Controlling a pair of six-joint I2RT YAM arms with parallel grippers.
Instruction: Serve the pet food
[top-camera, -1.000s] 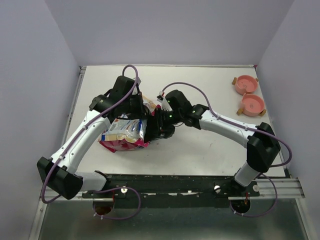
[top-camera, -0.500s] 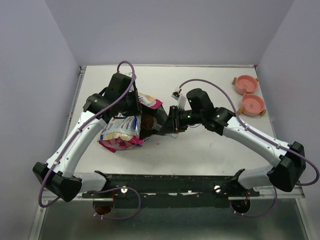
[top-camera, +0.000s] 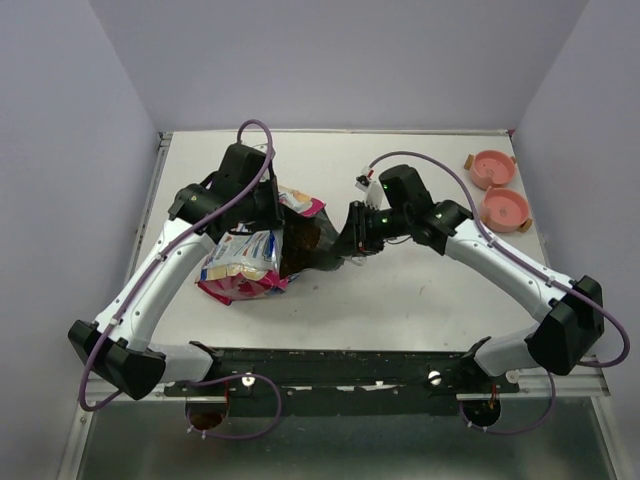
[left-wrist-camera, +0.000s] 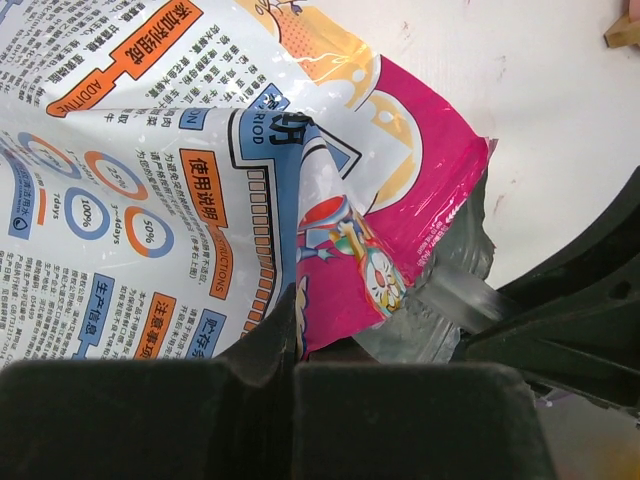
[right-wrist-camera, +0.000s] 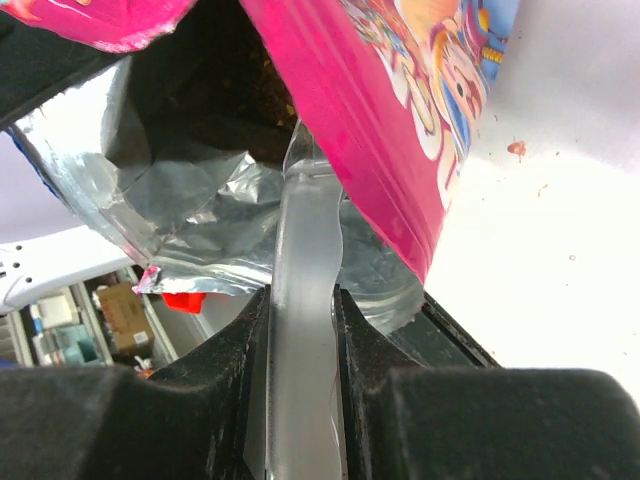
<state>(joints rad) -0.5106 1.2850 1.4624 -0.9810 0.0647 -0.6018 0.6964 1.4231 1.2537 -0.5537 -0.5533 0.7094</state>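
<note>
The pink-and-blue printed bag (top-camera: 243, 266) lies on its side left of the table's centre, with its mouth facing right. Dark brown pet food (top-camera: 300, 243) shows inside the open mouth, and also in the right wrist view (right-wrist-camera: 235, 75). My left gripper (top-camera: 282, 206) is shut on the bag's upper lip (left-wrist-camera: 330, 300) and holds the mouth open. My right gripper (top-camera: 352, 232) is shut on the handle of the clear plastic scoop (right-wrist-camera: 305, 250). The scoop's bowl reaches into the bag's mouth and is hidden by the silver lining (right-wrist-camera: 175, 190). The scoop also shows in the left wrist view (left-wrist-camera: 462, 293).
Two pink bowls stand at the table's far right, one further back (top-camera: 492, 167) and one nearer (top-camera: 503, 208). Grey walls close in the left, back and right sides. The black rail with the arm bases (top-camera: 400, 365) runs along the near edge.
The right arm has swung its elbow out to the right and its gripper has drawn back a little from the bag. The bag's mouth now stands open and shows the pet food.
</note>
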